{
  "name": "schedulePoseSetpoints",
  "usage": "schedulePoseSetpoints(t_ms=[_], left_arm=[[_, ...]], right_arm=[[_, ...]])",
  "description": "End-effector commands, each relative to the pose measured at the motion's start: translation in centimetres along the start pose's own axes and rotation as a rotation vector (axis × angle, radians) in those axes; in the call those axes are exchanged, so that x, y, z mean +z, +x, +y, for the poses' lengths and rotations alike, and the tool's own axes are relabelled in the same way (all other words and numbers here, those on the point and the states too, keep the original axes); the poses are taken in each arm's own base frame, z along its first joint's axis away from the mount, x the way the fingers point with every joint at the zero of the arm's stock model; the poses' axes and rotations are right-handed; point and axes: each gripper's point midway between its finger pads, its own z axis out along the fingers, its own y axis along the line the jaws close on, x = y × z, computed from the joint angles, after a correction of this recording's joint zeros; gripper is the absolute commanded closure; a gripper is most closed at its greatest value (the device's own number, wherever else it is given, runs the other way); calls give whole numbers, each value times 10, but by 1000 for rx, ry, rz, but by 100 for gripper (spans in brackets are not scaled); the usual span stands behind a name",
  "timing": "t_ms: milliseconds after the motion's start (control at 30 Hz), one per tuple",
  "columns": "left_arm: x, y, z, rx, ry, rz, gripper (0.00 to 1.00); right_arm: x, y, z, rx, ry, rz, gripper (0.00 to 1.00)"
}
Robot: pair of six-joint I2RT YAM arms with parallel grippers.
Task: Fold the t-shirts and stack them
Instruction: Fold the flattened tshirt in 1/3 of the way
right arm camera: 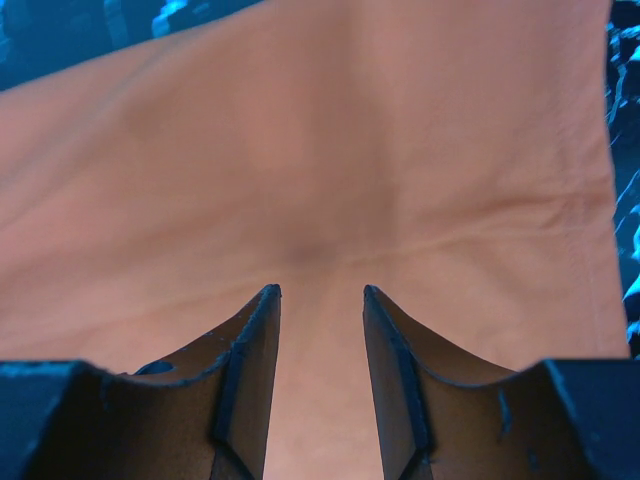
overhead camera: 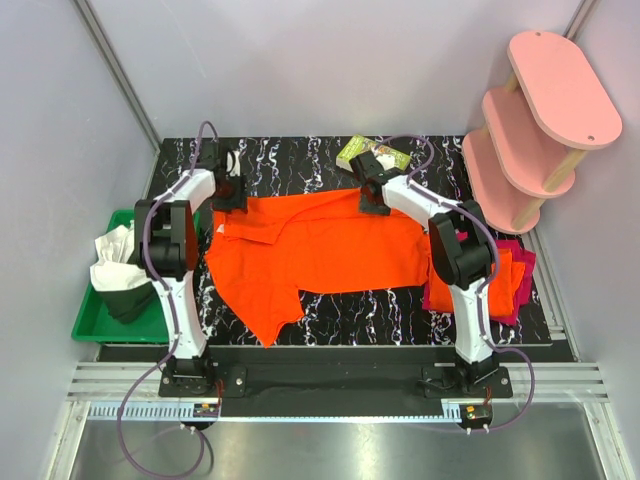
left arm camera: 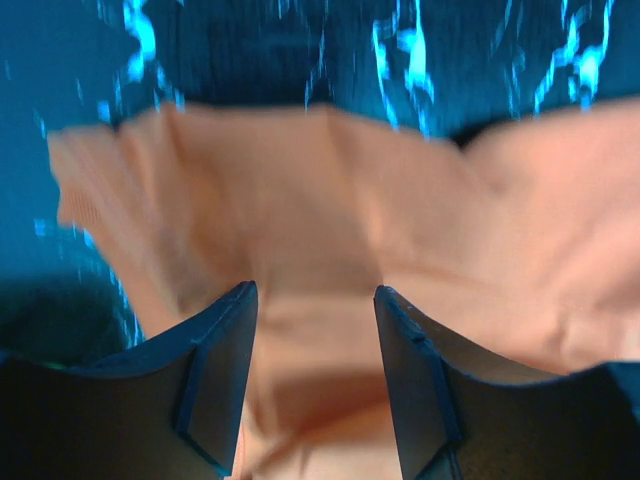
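A bright orange t-shirt [overhead camera: 320, 250] lies spread and crumpled across the middle of the black marbled table [overhead camera: 400, 312]. My left gripper [overhead camera: 228, 192] hangs over its far left corner. In the left wrist view that gripper [left arm camera: 315, 290] is open, with the rumpled cloth [left arm camera: 300, 200] lying under the gap. My right gripper [overhead camera: 374, 198] is at the shirt's far edge, right of centre. In the right wrist view it [right arm camera: 322, 290] is open over smooth cloth [right arm camera: 320, 150] with a hem running across. Folded t-shirts, orange [overhead camera: 505, 268] on magenta-red [overhead camera: 522, 290], are stacked at the right.
A green tray [overhead camera: 90, 322] holding white and dark cloths [overhead camera: 115, 262] sits on the table's left side. A pink three-tier shelf [overhead camera: 540, 120] stands at the back right. A small green-yellow box [overhead camera: 358, 152] lies at the far edge behind the right gripper.
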Motion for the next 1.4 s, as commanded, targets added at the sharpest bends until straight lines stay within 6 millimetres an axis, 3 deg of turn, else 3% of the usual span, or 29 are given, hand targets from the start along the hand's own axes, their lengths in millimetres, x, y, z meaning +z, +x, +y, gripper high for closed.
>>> schedulePoseSetpoints(t_ms=[0, 333, 567, 700, 733, 767, 800, 867, 900, 1000, 1033, 1067, 1167, 1267, 1367], left_arm=[[11, -27, 8, 20, -36, -44, 46], [30, -33, 17, 44, -77, 7, 46], [33, -43, 21, 83, -87, 24, 45], [16, -59, 10, 64, -48, -34, 45], [14, -55, 7, 58, -33, -37, 45], [-9, -78, 4, 65, -29, -139, 44], [-12, -70, 3, 38, -23, -141, 44], [-30, -84, -3, 34, -2, -213, 42], [-44, -89, -6, 33, 3, -241, 42], [-54, -87, -10, 34, 20, -249, 42], [-59, -88, -11, 33, 21, -257, 42], [-59, -86, -10, 34, 18, -252, 42], [-50, -76, -4, 29, -7, -219, 42], [-38, -67, -1, 25, -15, -176, 43], [-27, -59, 1, 25, -23, -146, 43]], right_arm=[[15, -20, 1, 23, -17, -12, 54], [48, -16, -15, 79, -11, 54, 53], [57, -12, -42, 126, 21, 97, 54], [49, -25, -36, 90, -19, 72, 54], [44, -31, -33, 84, -35, 58, 54], [34, -44, -29, 90, -54, 24, 53], [26, -52, -21, 76, -76, -5, 53], [0, -77, -6, 77, -125, -76, 52], [-12, -80, 8, 55, -158, -97, 52], [-53, -92, 45, -4, -268, -151, 51], [-70, -82, 71, -49, -323, -153, 50], [-83, -80, 84, -71, -359, -159, 49], [-117, -42, 138, -186, -477, -136, 48], [-134, -1, 176, -262, -537, -95, 48], [-138, 25, 198, -279, -566, -58, 48]])
